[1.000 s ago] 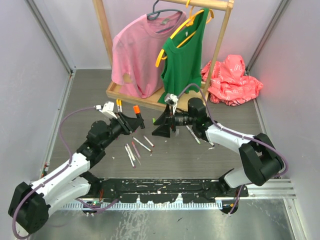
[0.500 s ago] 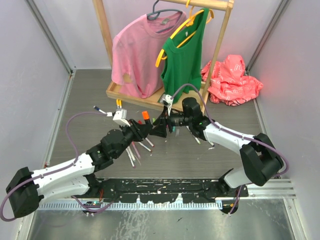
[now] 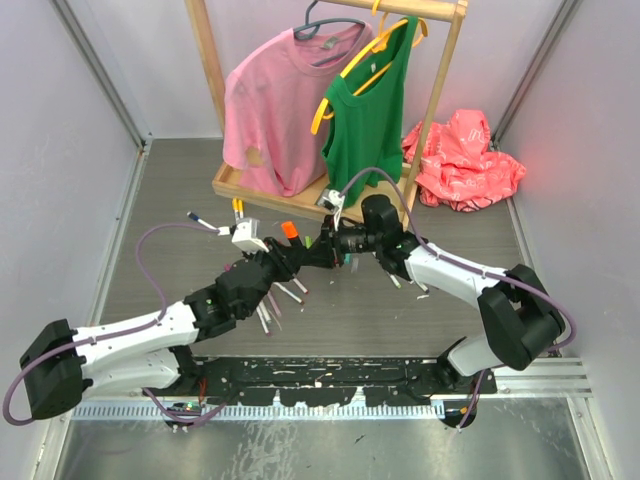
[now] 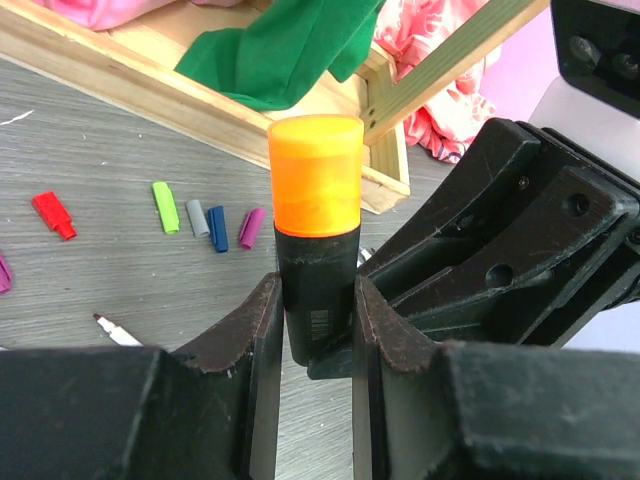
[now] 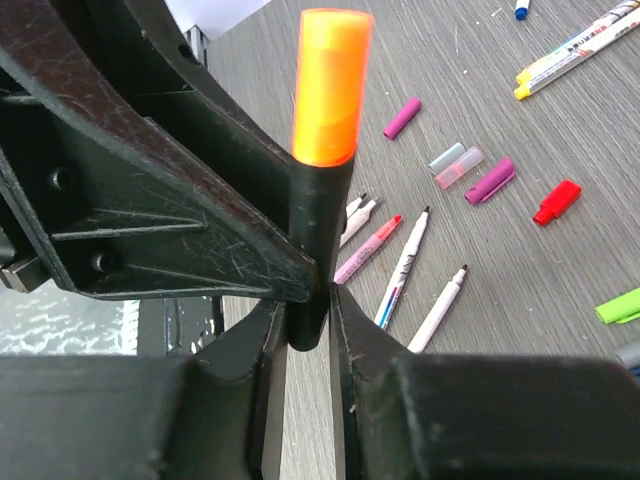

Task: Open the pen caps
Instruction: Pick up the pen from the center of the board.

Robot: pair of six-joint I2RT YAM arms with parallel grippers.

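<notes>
As the left gripper (image 4: 315,297) and right gripper (image 5: 308,306) both pinch one black marker (image 4: 317,270) by its barrel above the tabletop (image 4: 100,150), the orange pen cap (image 4: 315,175) juts free just past their fingertips, along the marker's long axis; neither gripper holds the cap.

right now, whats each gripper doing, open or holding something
left gripper: closed on the black barrel of the orange-capped marker
right gripper: closed on the same barrel, below the cap

Grey table (image 3: 180,190), loose pen caps (image 4: 217,228), uncapped markers (image 5: 405,268)
</notes>
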